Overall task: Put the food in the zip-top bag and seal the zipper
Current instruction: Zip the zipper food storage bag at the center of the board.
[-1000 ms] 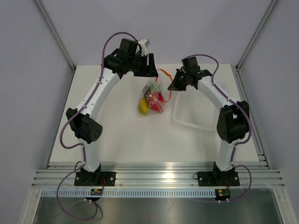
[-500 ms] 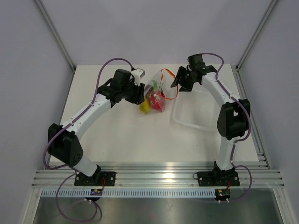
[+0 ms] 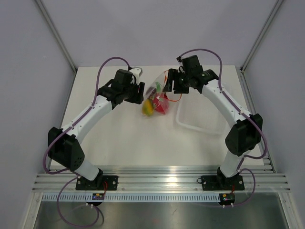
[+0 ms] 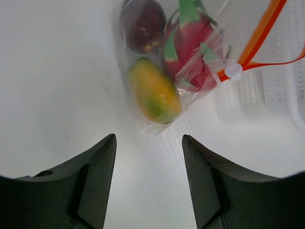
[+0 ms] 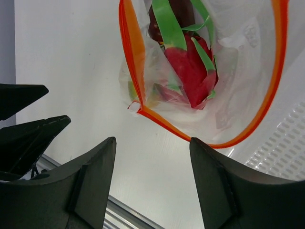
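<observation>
From here the likely trouble lies at the bag point(image 3: 156, 94), which sits on the table point(image 3: 119, 138) at far centre, between the two grippers. It is floppy and its mouth gapes, so a pinch on only one lip would drag the whole bag and not press the two sides together. A lift or tilt toward the mouth could roll the fruit back out. The zipper point(image 5: 134, 62) bows into a wide loop, and I judge that a closing run started off the strip would leave a gap. The small white slider point(image 4: 233, 71) could also catch or be missed.

The tray point(image 3: 202, 125) sits just right of the bag, and no fruit shows in it. The bag holds all three pieces, bunched at its closed near end:
- The pink-red fruit point(image 4: 195, 52), with green leaves, lies in the middle.
- The yellow fruit point(image 4: 155, 95) lies on its near-left side.
- The dark red fruit point(image 4: 143, 28) lies on its far-left side.

The zipper runs along the far-right edge and is not yet sealed.

The left gripper point(image 4: 148, 140) hangs near the closed end of the bag, fingers spread and holding nothing. The right gripper point(image 5: 152, 143) hovers above the mouth, fingers likewise parted and empty.
</observation>
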`<state>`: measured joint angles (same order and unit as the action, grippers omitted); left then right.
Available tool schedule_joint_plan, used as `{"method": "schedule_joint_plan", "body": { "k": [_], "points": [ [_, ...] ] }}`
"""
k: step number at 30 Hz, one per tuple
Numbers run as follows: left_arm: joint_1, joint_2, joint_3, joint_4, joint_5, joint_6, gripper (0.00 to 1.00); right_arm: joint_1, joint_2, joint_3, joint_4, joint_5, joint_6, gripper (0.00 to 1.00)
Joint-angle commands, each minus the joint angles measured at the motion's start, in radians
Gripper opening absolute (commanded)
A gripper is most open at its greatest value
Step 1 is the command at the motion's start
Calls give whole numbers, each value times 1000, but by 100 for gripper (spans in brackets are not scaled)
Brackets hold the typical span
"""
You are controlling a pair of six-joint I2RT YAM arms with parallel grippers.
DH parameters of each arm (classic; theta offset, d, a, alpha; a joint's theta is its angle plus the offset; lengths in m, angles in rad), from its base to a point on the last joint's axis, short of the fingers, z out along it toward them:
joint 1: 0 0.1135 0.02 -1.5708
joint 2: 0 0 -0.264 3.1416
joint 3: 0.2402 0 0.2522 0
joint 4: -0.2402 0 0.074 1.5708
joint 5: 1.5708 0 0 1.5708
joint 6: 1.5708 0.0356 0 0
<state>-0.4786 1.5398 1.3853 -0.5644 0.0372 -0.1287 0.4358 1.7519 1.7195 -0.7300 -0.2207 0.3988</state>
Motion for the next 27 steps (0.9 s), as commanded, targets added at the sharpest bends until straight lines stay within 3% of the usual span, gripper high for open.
{"method": "schedule_joint_plan", "body": {
  "k": [1, 6, 12, 15, 19, 24, 27],
  "points": [
    [5, -47, 55, -8, -85, -32, 62, 36, 61, 72, 24, -11, -21, 70],
    [5, -58, 54, -8, -88, -49, 62, 53, 149, 144, 14, -25, 5, 68],
    [11, -29, 113, -83, -99, -45, 57, 63, 242, 187, 32, -11, 37, 51],
    [11, -58, 83, -55, -83, -20, 56, 64, 258, 187, 55, -42, 58, 37],
    [11, -107, 8, 59, -13, 17, 56, 66, 247, 215, 38, -72, 63, 0],
    [11, -156, -129, 279, 211, 35, 55, 63, 210, 267, 14, -181, 74, 0],
    [9, -188, -218, 420, 257, 26, 55, 63, 183, 275, 30, -275, 103, 0]
  ]
}}
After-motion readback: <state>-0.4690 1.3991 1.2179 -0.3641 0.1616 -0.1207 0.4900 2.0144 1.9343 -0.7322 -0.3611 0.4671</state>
